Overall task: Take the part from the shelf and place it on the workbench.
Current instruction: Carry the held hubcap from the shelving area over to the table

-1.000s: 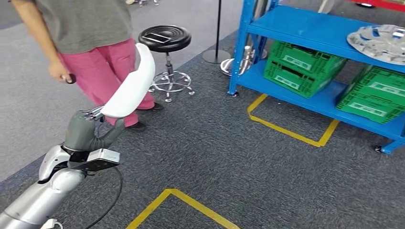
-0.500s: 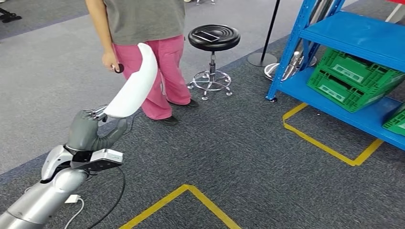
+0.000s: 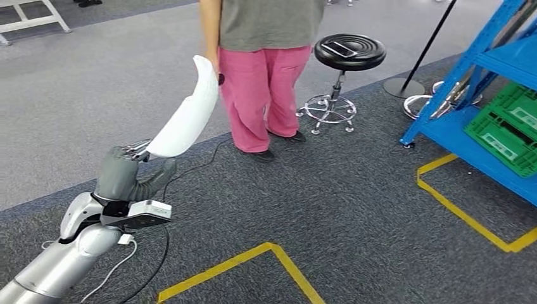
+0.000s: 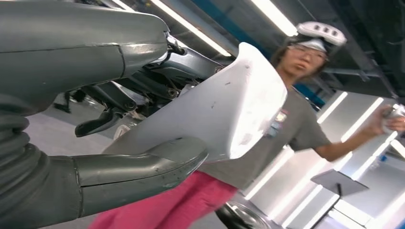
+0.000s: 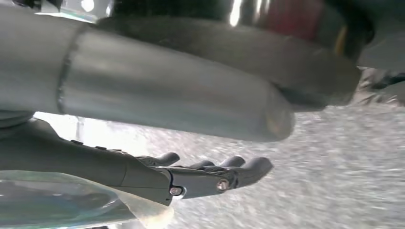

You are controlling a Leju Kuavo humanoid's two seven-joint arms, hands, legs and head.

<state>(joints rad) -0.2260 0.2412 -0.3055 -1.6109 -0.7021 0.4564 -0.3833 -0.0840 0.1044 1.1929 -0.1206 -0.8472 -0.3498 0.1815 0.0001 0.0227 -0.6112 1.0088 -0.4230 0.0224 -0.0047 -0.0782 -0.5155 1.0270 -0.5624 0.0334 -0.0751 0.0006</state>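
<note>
In the head view the part [image 3: 188, 113], a long curved white plastic shell, stands tilted up and away from my left hand [image 3: 126, 175], which grips its lower end at the lower left. From the left wrist camera the part [image 4: 224, 114] lies pinched between the grey thumb [image 4: 138, 167] and the darker fingers [image 4: 143, 90] of that hand. My right hand [image 5: 200, 176] hangs over grey carpet with its fingers stretched out and nothing in them.
A person in pink trousers [image 3: 266, 95] stands close ahead, just beyond the part's tip. A black stool [image 3: 349, 52] is to the right of them. The blue shelf [image 3: 453, 82] with green crates [image 3: 506, 130] is at the right edge. Yellow tape [image 3: 278, 256] marks the carpet.
The whole picture has slid right: the camera has turned left, leaving the shelf at the right edge. My left hand still grips the white part the same way.
</note>
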